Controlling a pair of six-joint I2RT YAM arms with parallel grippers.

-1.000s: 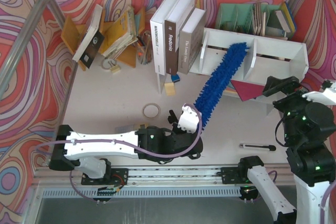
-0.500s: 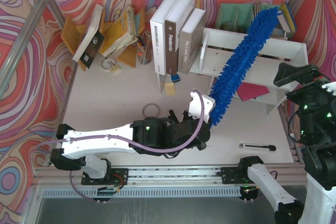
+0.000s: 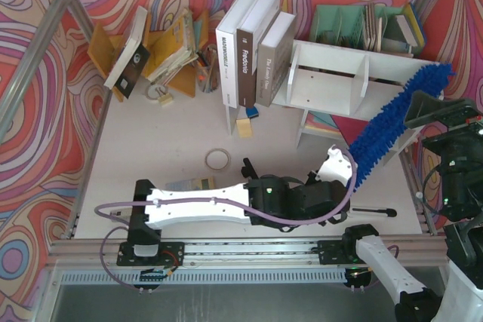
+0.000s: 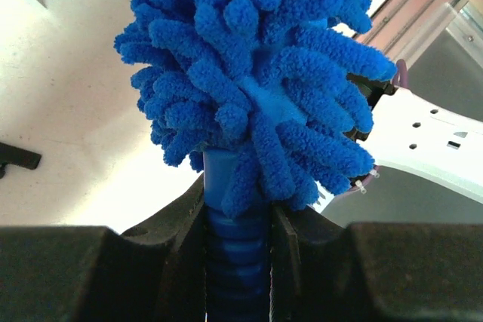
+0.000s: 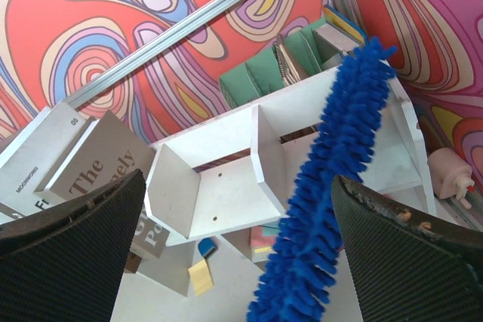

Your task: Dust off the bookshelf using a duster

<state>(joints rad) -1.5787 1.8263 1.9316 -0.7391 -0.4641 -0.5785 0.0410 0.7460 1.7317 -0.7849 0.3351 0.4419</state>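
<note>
Left gripper (image 4: 238,220): is clamping its two fingers narrowly on the ribbed blue handle of the duster (image 4: 253,73).
Duster count: one.
Duster axis: is lying diagonally, with the handle low towards the table's near edge and the fluffy tip pointing away and to the right.
Duster place: is crossing the front of the right compartment of the bookshelf (image 3: 355,81), the tip reaching its right end; contact cannot be told.
Bookshelf: one, with two compartments, is standing far right.
Right gripper (image 5: 241,246): is hanging wide apart, gripping nothing, near the duster's tip.
Books (image 3: 253,47): three are standing upright beside the bookshelf's left end.
</note>
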